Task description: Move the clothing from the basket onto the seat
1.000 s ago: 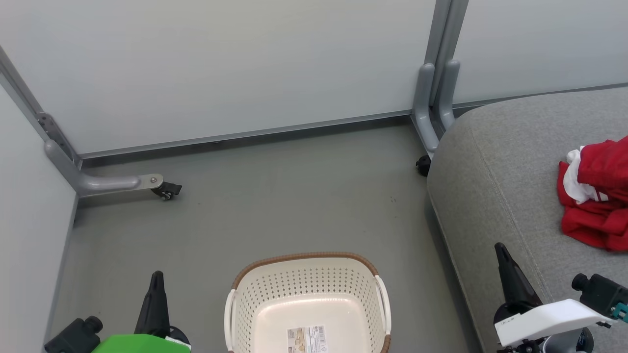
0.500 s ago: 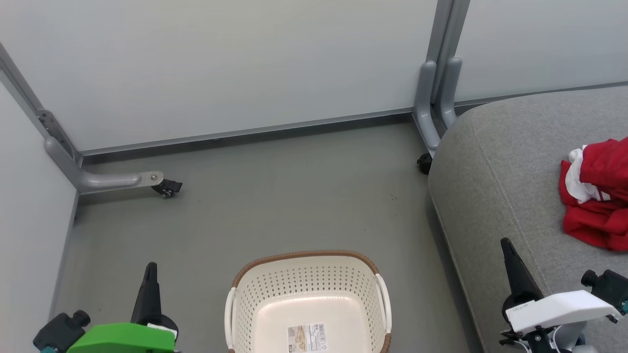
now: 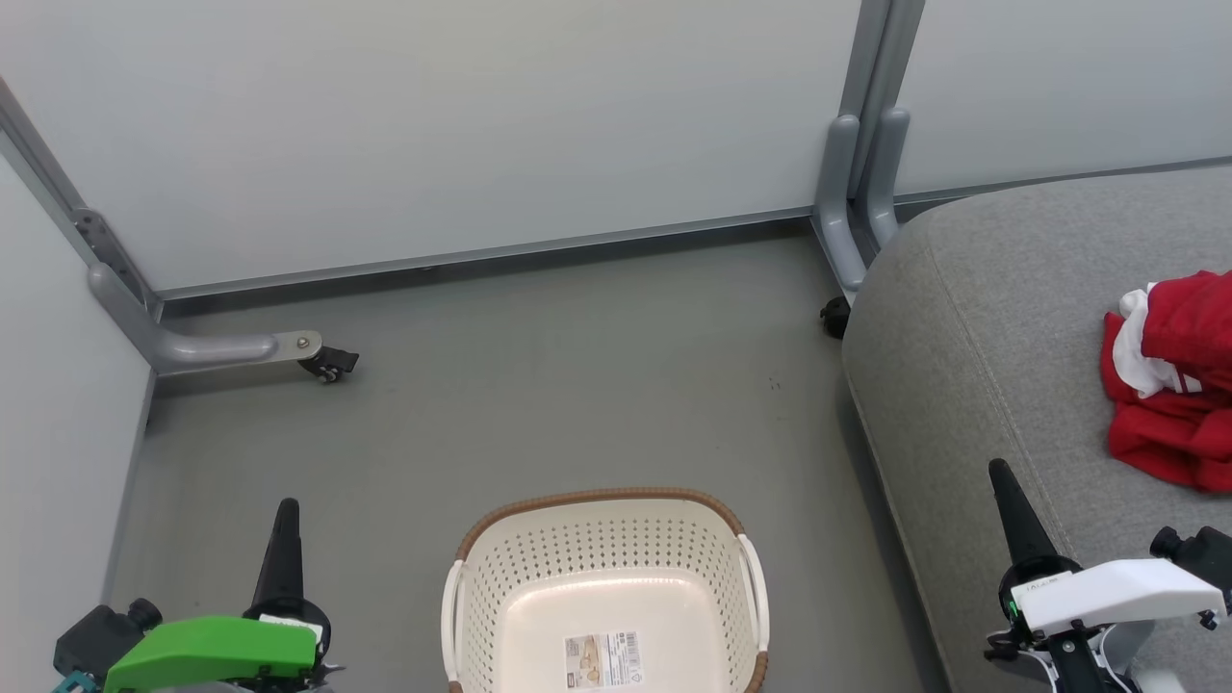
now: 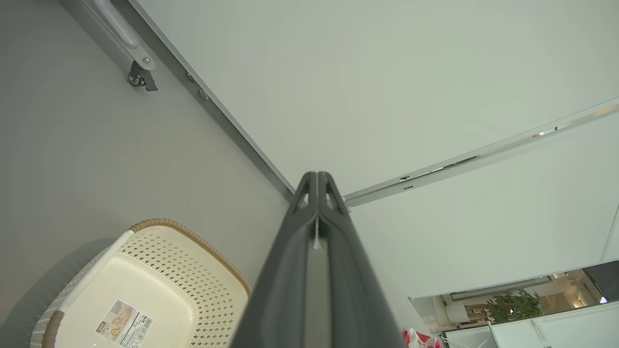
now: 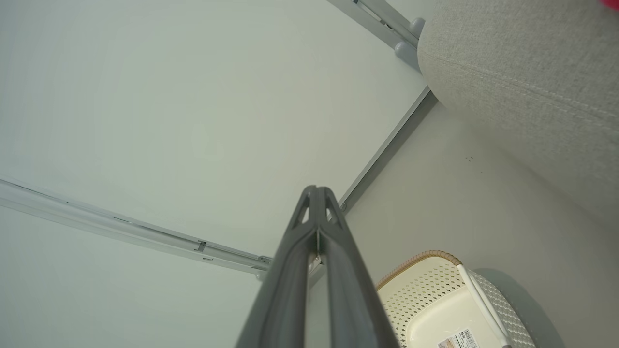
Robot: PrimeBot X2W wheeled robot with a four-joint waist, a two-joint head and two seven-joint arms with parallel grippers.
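Arms sit low at either side of the head view, each with two long dark fingers pointing up the picture. The left jaws, on the arm with the green wrist cover (image 3: 207, 650), stand over the dull grey floor (image 3: 539, 385) just left of the basket. Their fingers (image 3: 282, 549) are pressed together, and the left wrist view shows the pair (image 4: 316, 241) meeting along their length. The right jaws, on the arm with the white wrist cover (image 3: 1107, 592), show against the near part of the seat. Their fingers (image 3: 1015, 515) are likewise pressed together, as the right wrist view confirms (image 5: 316, 232).

A crumpled heap of soft red fabric clothing (image 3: 1169, 423) lies on the large grey woven-fabric sofa seat (image 3: 962, 337), cut off by the right edge of the head view. It is up and to the right of the right jaws, apart from them, and well apart from the left jaws. A white fold shows at the heap's upper left; no lettering can be read.

The cream-white perforated plastic laundry basket with its brown woven-look rim (image 3: 597, 499) stands on the floor between the two arms. A paper label (image 3: 602, 659) shows on its bare bottom, and a white handle runs down each side.
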